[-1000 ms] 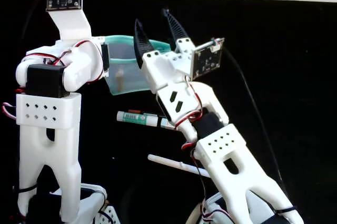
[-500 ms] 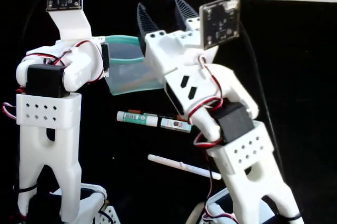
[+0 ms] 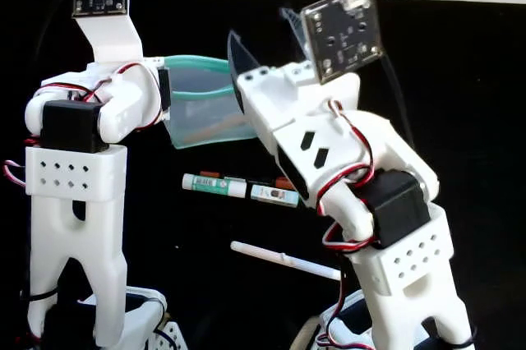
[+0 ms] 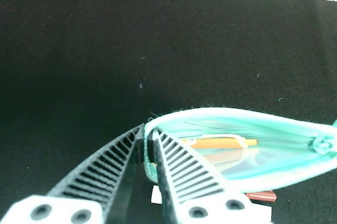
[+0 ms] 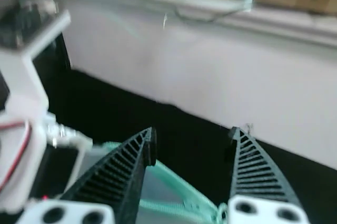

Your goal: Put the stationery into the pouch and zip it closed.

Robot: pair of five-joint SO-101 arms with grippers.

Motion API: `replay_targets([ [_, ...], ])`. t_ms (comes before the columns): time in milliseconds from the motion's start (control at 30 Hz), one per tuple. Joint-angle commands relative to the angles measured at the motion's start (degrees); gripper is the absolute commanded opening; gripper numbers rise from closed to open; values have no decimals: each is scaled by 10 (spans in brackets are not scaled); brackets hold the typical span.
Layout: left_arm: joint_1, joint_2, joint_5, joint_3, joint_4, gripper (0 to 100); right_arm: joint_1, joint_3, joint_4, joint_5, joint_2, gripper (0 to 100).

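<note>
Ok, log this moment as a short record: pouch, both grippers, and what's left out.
pouch: unzipped, orange item inside
left gripper: fingers shut on pouch rim
right gripper: fingers open, empty, above pouch
on table: green-white tube, white stick

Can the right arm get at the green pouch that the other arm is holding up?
Probably yes. The right gripper has its jaws open close by the pouch, with nothing between them, and the left gripper pinches only the pouch's other end.
</note>
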Motion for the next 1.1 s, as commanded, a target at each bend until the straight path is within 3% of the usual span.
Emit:
replay_targets([
  [0, -7, 5, -2, 9, -1, 7, 4, -30, 67, 29, -7, 216],
  [533, -5, 4, -2, 45, -16, 7, 4, -29, 301, 59, -7, 214],
  [900, -5, 4, -2, 45, -15, 7, 11, -27, 418, 60, -7, 214],
  [1067, -6, 4, -2, 45, -14, 7, 25, 10, 422, 60, -1, 214],
])
